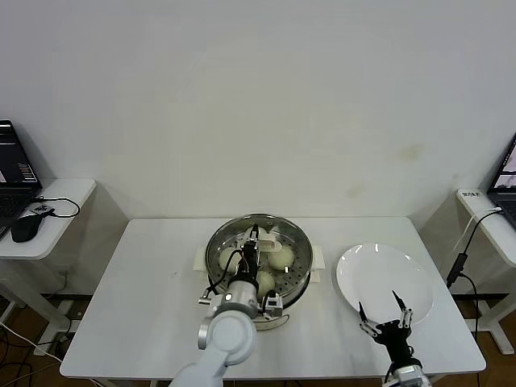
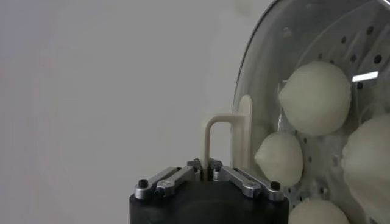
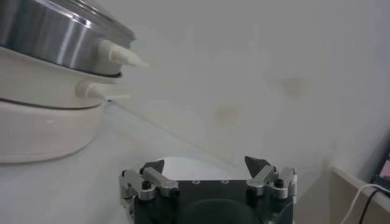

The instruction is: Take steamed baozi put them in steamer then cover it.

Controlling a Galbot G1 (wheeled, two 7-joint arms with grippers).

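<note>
Closest to the head camera, the left gripper [image 1: 260, 242] reaches over the near rim of the steamer [image 1: 300, 278], its fingers [image 2: 237, 176] pinched tight on the cream-white bar handle of the cover [image 1: 266, 222]. That handle is a slim arch, and in the left wrist view its long axis runs straight away from the gripper. Held by it, the cover [image 2: 256, 79] is a round clear glass disc with a thin metal rim, lying over the steamer's mouth; whether it is fully seated or tilted cannot be told. Through the glass show the steamed baozi [image 2: 317, 97], smooth, cream-white, rounded buns resting on the perforated steel tray, close beside one another. Shiny and round, the steamer stands on a cream-white base with side handles [image 3: 119, 56] near the middle of the white table [image 1: 145, 290]. Off to the right, the right gripper [image 1: 385, 321] hangs at the near edge of a flat white plate [image 1: 379, 270], its jaws spread wide and holding nothing.
</note>
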